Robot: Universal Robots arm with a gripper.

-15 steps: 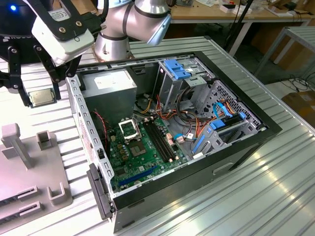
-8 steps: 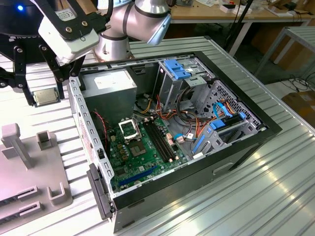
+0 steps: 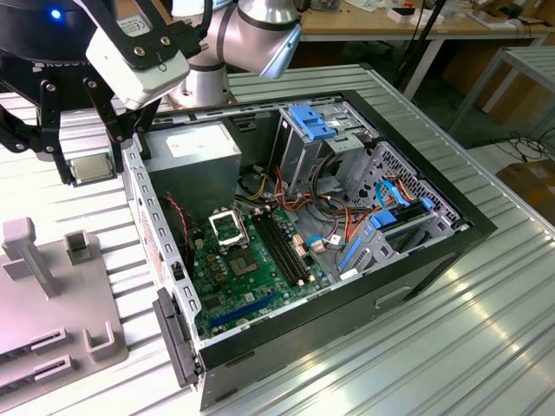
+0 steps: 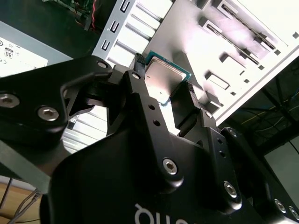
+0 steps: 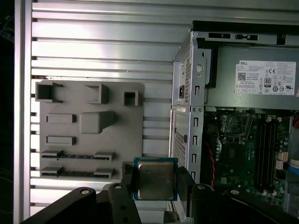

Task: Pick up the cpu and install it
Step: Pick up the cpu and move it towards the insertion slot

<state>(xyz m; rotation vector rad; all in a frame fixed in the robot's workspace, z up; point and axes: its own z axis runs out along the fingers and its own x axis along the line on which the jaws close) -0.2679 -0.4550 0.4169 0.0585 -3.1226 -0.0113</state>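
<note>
We are mid-carry: our tool (image 5: 155,183) pinches the cpu (image 5: 154,179) by its edges, seemingly over the bench (image 5: 93,46) just outside the case (image 5: 187,116) wall, well apart from the socket (image 5: 237,127). Seating, we judge, calls for square alignment.

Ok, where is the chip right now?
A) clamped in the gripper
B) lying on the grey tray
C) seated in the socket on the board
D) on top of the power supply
A: in the first wrist view the gripper grips the chip by its edges, outside the case.
</note>
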